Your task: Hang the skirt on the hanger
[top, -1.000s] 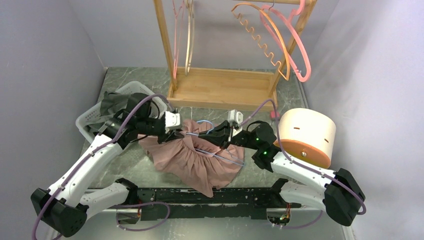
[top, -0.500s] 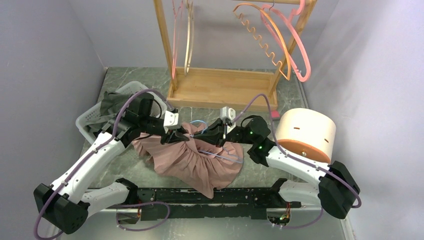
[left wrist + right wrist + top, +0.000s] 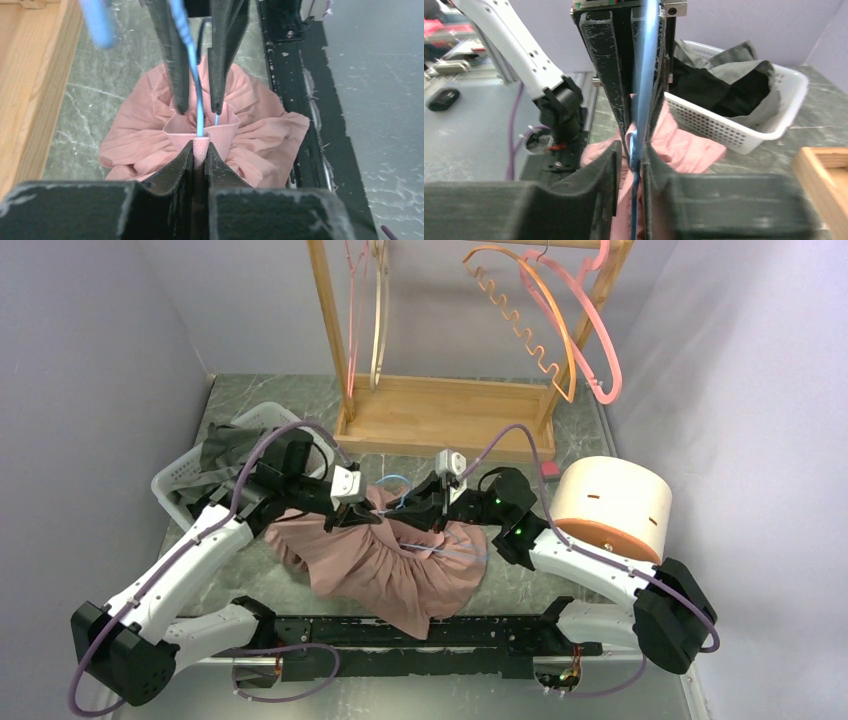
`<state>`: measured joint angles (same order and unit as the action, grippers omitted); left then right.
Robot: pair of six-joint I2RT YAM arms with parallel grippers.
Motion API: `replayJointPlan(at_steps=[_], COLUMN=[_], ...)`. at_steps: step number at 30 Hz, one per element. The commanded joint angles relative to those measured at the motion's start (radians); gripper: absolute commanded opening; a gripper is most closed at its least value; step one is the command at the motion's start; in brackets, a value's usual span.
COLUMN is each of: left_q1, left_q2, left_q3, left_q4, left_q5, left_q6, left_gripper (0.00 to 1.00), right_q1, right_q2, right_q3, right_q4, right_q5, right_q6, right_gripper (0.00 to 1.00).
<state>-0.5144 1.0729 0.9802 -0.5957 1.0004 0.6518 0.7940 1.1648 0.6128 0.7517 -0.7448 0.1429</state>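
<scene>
Grey-green marble tabletop [image 3: 255, 390] under the pink skirt [image 3: 390, 570] (lilac walls [image 3: 90, 360] around)

A: We see a plain dusty-pink skirt [image 3: 385, 565]. The hanger [image 3: 644, 75]?
B: Light blue, we'd say. The table [image 3: 255, 405] is dark green, veined like marble; the basket [image 3: 180, 472] is white, its cloth [image 3: 719, 92] grey and black; the rack [image 3: 450, 415] is pale wood.

White basket [image 3: 262, 416] left, wooden rack [image 3: 450, 418] behind.
</scene>
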Motion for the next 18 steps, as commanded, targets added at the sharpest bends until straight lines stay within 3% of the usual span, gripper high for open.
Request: replayJointPlan(at_steps=[1,3,5,11,18], left_q1=[-0.005,-0.005,-0.005,-0.006,-0.005], left_q2=[-0.096,-0.163,-0.22,-0.315,-0.366], left_q3=[-0.058,-0.1,-0.133,-0.145,-0.136], left_q4=[0.167,0.235,0.294,0.342,0.397], left_q5=[-0.111,-0.193,-0.283,-0.399,-0.443], left_q6=[-0.059,-0.089,-0.122,-0.177,-0.214], left_gripper=[0.07,0.07,0.07,0.07,0.07], right_q1=[0.009,0.008,0.009,0.009,0.009], right_q2=[-0.056,-0.108,-0.174,-0.376,-0.473], right_q3=[0.035,0.027,0.025,0.047,0.052], right_q4=[-0.046,-0.104,-0.18,-0.453,-0.712], right_q5=[0.09,0.143,0.185,0.364,0.653], right_q6=[0.012,0.004,-0.013,-0.032,0.208], right_gripper=[0.41,0.58,0.64,0.66,0.66])
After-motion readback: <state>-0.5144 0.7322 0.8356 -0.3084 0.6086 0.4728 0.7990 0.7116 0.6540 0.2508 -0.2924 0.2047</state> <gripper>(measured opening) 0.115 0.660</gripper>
